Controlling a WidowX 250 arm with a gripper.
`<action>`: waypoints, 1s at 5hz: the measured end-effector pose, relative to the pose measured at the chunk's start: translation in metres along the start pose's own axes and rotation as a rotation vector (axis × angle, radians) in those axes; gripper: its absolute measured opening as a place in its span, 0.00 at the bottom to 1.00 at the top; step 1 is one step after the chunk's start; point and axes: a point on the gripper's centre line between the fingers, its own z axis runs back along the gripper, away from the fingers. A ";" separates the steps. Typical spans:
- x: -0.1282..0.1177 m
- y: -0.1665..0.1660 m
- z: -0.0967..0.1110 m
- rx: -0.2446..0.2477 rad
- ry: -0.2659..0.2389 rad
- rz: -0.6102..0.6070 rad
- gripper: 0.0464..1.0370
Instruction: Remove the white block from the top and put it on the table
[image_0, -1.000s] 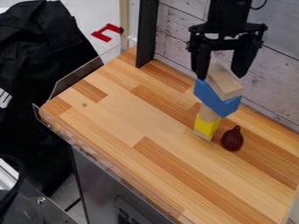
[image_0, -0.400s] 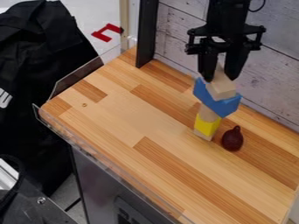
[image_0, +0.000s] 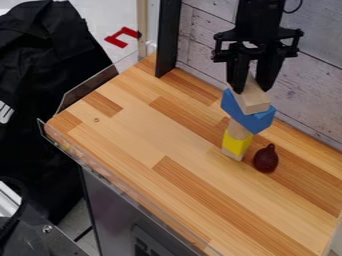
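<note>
White block (image_0: 254, 101): top of your tower, lying on the blue block (image_0: 246, 114), up off the table (image_0: 137, 122). Pale bare wood really, but it's the top one, so I'd say that's your target.

Fingers (image_0: 238, 76): drawn in on the white block, one each side of its far end, and it looks like you've got hold of it. How hard they're squeezing, I can't tell from here.

Gripper (image_0: 253, 90): hanging right above the tower, pointing down.

Long axis: this is the bit to watch. White block runs from between the fingers out toward the camera and a touch right, so you're across its narrow way, with the near end sticking out past the tips. Expect that end to want to droop when you lift.

Blue block: directly underneath, set at a slant to the white one, and its upper-left end is right by the left-hand tip in view. I'd go straight up first, sideways only once you're well off it, or you could drag the lot over.

Lower tower: tan piece (image_0: 237, 129), then yellow block (image_0: 237, 143). Skinny footing, so be gentle imo.

Dark red pear-shaped thing (image_0: 266, 159): just right of the base. I'd set down left of the tower instead.
</note>
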 end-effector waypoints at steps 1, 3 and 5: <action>0.000 0.000 0.000 0.003 -0.002 -0.002 0.44; 0.014 0.020 0.044 -0.057 -0.102 0.072 0.44; 0.025 0.048 0.039 -0.052 -0.083 0.184 0.44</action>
